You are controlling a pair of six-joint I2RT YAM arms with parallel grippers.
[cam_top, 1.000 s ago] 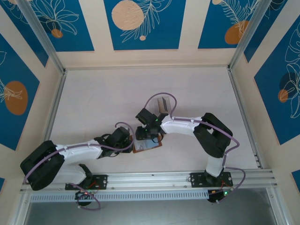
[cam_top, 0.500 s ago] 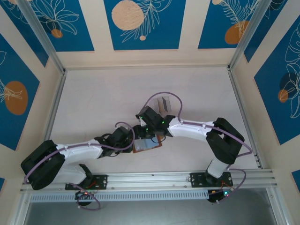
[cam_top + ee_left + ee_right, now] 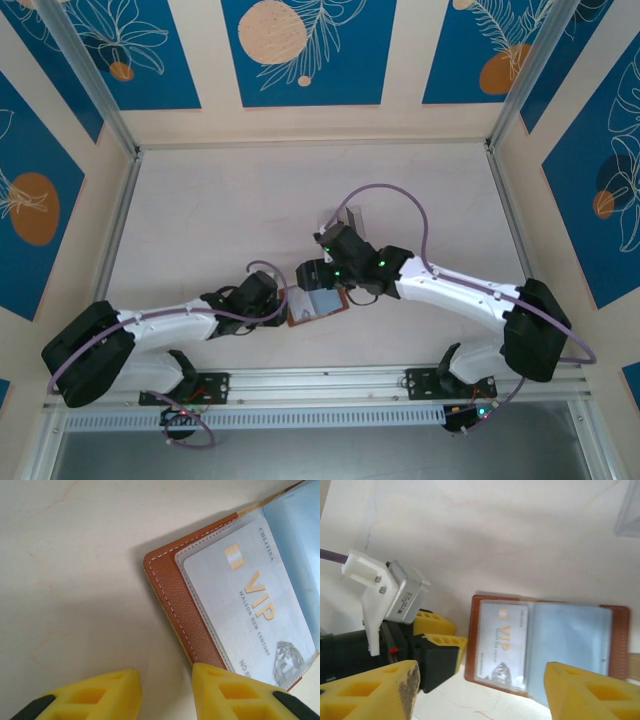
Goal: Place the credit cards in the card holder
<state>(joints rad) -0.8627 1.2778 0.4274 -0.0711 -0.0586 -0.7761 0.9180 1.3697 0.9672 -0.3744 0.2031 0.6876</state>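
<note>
The brown card holder [image 3: 318, 305] lies open on the table, pale blue sleeves up. A silver credit card [image 3: 255, 610] marked VIP sits in its clear left sleeve [image 3: 502, 642]. My left gripper [image 3: 165, 692] is low at the holder's left edge [image 3: 172, 595]. Its jaws are open with bare table between them, and the right fingertip [image 3: 225, 685] overlaps the brown border. In the top view this gripper [image 3: 283, 306] is just left of the holder. My right gripper [image 3: 480, 690] hovers above the open holder [image 3: 542, 645], jaws wide apart and nothing in them [image 3: 312, 275].
A clear plastic slotted stand [image 3: 348, 218] stands just behind the right wrist, with its corner at the top right of the right wrist view [image 3: 627, 515]. The white table [image 3: 200, 220] is walled on three sides, with a metal rail [image 3: 330, 380] along the near edge.
My right gripper's jaws have spread much wider and its arm has stretched out, elbow swinging right. My left gripper has opened a little. The card holder stays open on the table.
</note>
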